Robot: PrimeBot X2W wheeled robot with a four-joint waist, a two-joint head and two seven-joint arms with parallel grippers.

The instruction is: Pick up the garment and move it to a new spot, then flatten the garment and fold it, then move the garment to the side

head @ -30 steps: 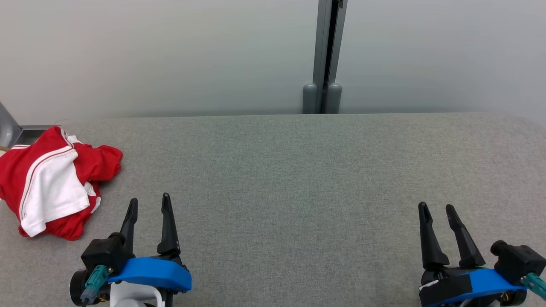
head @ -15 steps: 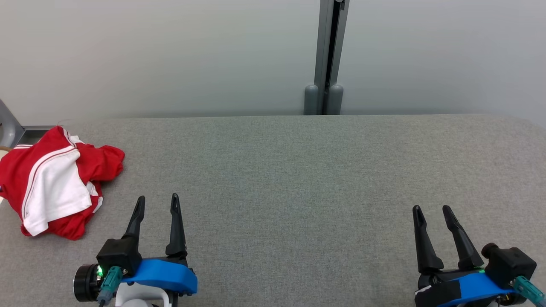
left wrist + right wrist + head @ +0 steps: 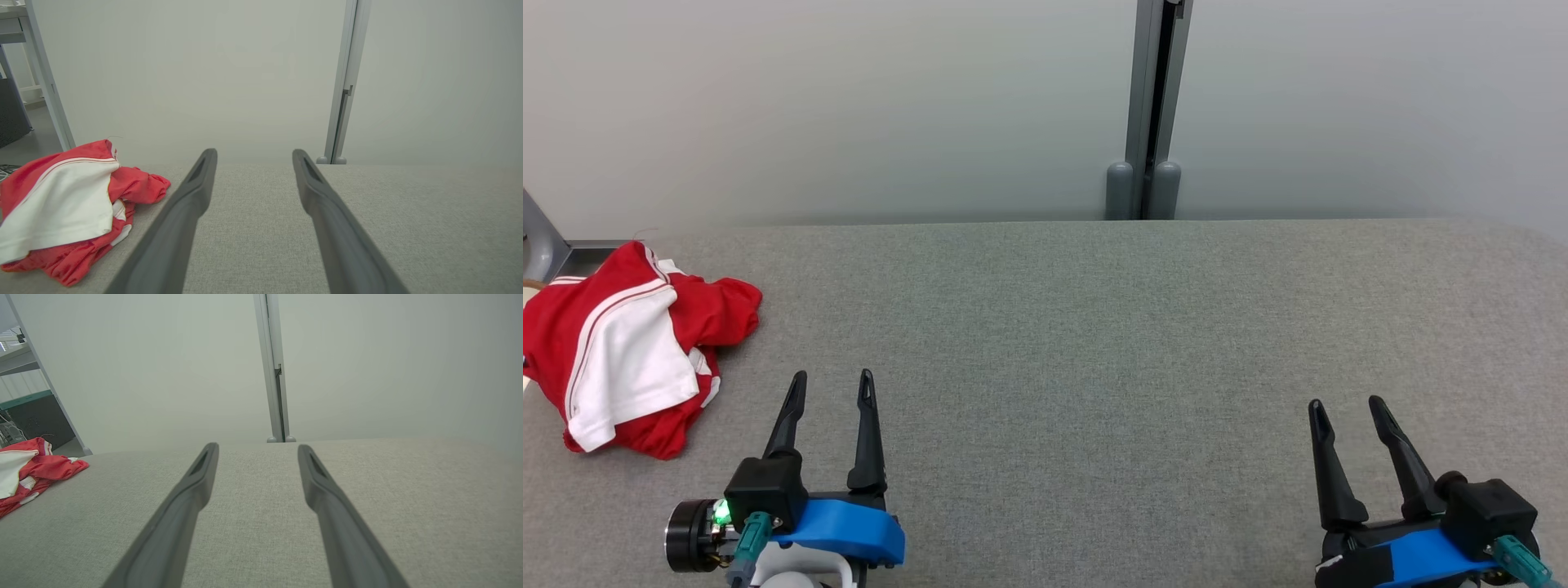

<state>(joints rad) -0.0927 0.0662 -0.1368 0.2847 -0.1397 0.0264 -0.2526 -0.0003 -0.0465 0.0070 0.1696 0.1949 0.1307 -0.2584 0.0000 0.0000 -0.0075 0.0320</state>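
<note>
The garment [image 3: 629, 347] is a crumpled red and white piece lying in a heap at the far left of the grey fabric table [image 3: 1094, 327]. It also lies at the left in the left wrist view [image 3: 69, 204] and at the far left edge in the right wrist view [image 3: 32, 469]. My left gripper [image 3: 833, 388] stands open near the table's front edge, just right of the garment and apart from it, nothing between its fingers. My right gripper [image 3: 1346, 406] is open at the lower right, far from the garment, holding nothing.
A pale wall stands right behind the table, with a grey vertical post [image 3: 1152, 106] at its middle. A grey metal frame leg [image 3: 539, 241] shows past the table's left end. The table's wide middle is bare fabric.
My left gripper has shifted slightly to the right. My right gripper has drawn back a little toward the front edge. The garment lies as before.
</note>
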